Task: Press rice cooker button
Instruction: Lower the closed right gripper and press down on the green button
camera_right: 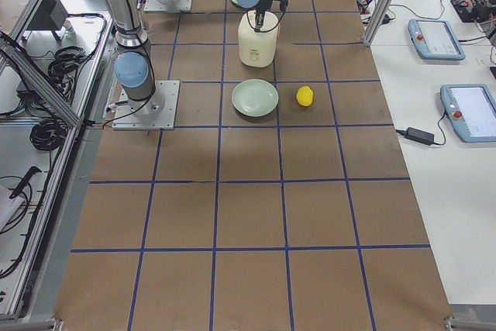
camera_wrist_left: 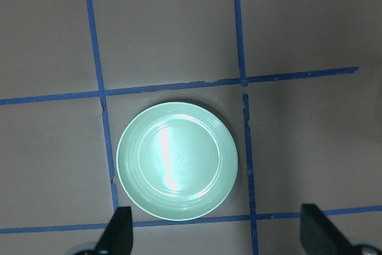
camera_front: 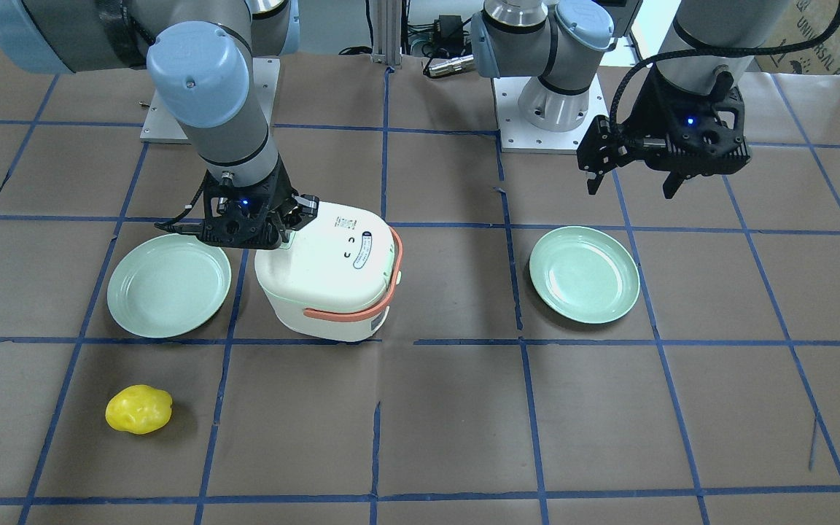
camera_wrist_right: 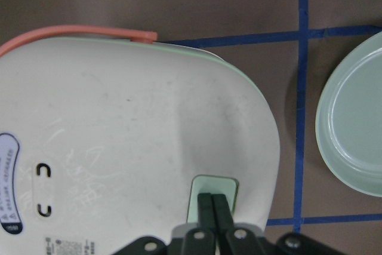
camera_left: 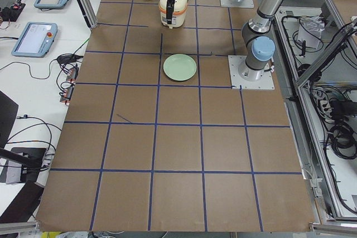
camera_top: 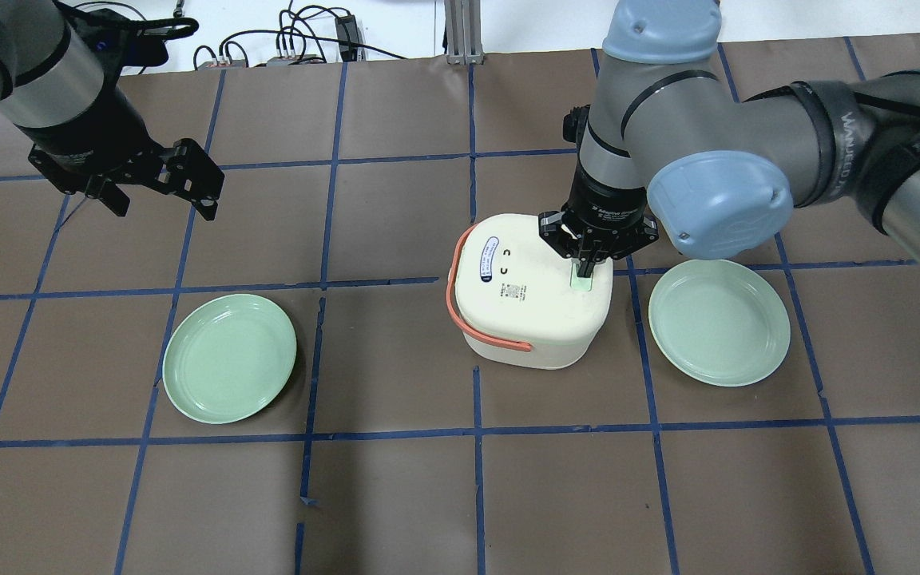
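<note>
Rice cooker (camera_top: 532, 299): stands upright near the middle of the tabletop (camera_top: 396, 495), between the robot's edge and the operators' edge; lid shut, so the contents cannot be seen; orange carry handle (camera_top: 460, 311) folded down around the side facing the robot's left; oval label (camera_top: 492, 259) on the lid top.

Button (camera_wrist_right: 213, 184): pale green rectangle on the lid, at the cooker side facing the robot's right.

Right gripper (camera_wrist_right: 213, 201): points straight down over the cooker; both fingers pressed together with no gap, gripping nothing; the joined tips rest on the button.

Left gripper (camera_top: 163, 206): fingers spread apart, gripping nothing; hangs above the table toward the robot's left, well apart from the cooker.

Right plate (camera_top: 719, 321): green, flat on the table just beside the cooker on the button side, not touching it; its bare surface shows in full.

Left plate (camera_top: 229, 357): green, flat on the table well apart from the cooker on the handle side; below and in front of the left gripper; bare surface showing in full.

Yellow lumpy object (camera_front: 138, 409): lies on the table nearer the operators' edge, beyond the right plate, apart from it and from the cooker.
</note>
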Action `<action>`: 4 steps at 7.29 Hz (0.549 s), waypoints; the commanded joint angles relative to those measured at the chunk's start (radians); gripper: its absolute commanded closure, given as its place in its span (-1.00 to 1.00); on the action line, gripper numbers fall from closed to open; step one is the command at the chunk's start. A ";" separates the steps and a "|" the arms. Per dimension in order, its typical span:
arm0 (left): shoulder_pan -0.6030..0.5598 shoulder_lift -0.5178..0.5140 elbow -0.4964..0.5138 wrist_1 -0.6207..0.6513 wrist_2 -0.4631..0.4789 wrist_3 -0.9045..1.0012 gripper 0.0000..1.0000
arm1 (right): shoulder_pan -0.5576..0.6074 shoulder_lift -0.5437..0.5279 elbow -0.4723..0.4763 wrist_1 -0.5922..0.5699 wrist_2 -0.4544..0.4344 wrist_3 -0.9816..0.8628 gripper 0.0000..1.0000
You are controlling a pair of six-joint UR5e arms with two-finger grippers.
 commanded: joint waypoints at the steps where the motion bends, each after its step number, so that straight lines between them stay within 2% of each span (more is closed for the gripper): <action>1: 0.000 0.000 0.000 0.000 0.000 0.001 -1.00 | 0.001 0.000 0.006 0.000 0.000 0.000 0.70; 3: 0.000 0.000 0.000 0.000 0.000 0.000 -1.00 | 0.001 -0.001 -0.003 -0.001 0.000 0.005 0.69; 4: 0.000 0.000 0.000 0.000 0.000 0.000 -1.00 | 0.001 -0.008 -0.020 0.011 -0.005 0.008 0.57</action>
